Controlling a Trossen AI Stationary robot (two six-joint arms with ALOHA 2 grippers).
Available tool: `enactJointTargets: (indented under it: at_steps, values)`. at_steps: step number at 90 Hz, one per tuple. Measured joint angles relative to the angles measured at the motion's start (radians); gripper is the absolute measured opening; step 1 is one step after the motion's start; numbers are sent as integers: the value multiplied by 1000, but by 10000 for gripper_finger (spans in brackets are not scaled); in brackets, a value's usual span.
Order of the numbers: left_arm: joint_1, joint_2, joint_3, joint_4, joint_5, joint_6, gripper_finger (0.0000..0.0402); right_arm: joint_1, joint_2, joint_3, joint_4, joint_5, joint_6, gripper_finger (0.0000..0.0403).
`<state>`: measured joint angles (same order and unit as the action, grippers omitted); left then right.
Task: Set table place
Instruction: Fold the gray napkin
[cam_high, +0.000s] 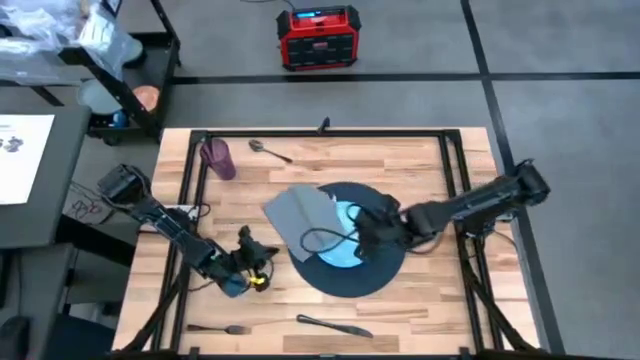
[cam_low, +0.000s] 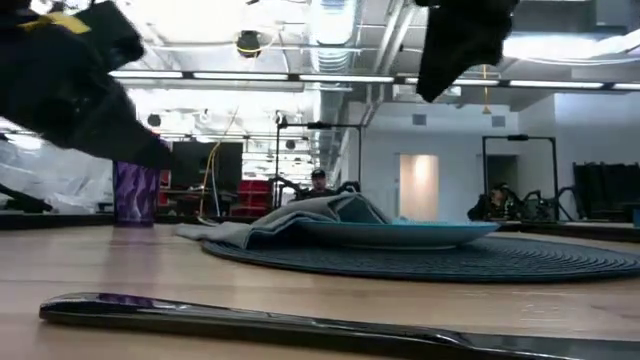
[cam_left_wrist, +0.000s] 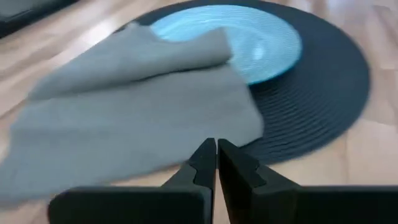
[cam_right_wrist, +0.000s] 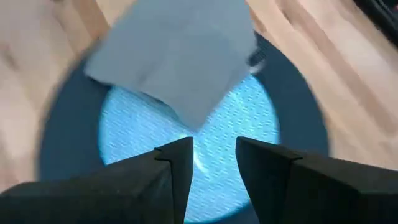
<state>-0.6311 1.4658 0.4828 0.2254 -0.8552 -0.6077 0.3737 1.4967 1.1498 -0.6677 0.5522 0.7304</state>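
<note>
Mat (cam_high: 345, 270) under right pincer (cam_high: 362, 238), fingers apart

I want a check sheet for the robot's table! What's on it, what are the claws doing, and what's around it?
Surface: wood table with a black rail frame.
Job's things: dark mat under a blue plate; grey napkin draped over the plate's edge.
Clutter: purple cup, spoon, fork, knife.
Grippers: left gripper shut, beside the mat; right gripper open above the plate.
Cables: a loop by the right gripper.
Surroundings: red box on the floor, side desk.
</note>
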Motion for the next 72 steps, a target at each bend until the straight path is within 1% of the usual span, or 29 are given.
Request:
enactJointTargets:
  at_steps: [12, 20, 27, 39, 48, 51, 59, 72]
  values:
    - [86, 0, -43, 169, 124, 146, 0, 29, -22, -138, 273, 0, -39, 111]
    - [135, 0, -88, 258, 179, 187, 0, 15, 14, -200, 418, -15, -57, 111]
    - [167, -7, -142, 367, 221, 207, 0, -9, 68, -237, 549, -44, -78, 111]
    - [204, -43, -241, 564, 323, 270, 0, -53, 176, -245, 779, -166, -174, 111]
    - [236, -114, -309, 606, 374, 291, 0, -94, 244, -233, 942, -250, -264, 111]
    - [247, -144, -332, 603, 389, 291, 0, -111, 263, -218, 958, -274, -301, 111]
    - [277, -235, -383, 595, 434, 292, 0, -149, 313, -148, 915, -307, -412, 111]
    - [299, -396, -459, 593, 455, 306, 0, -169, 402, 39, 683, -316, -605, 111]
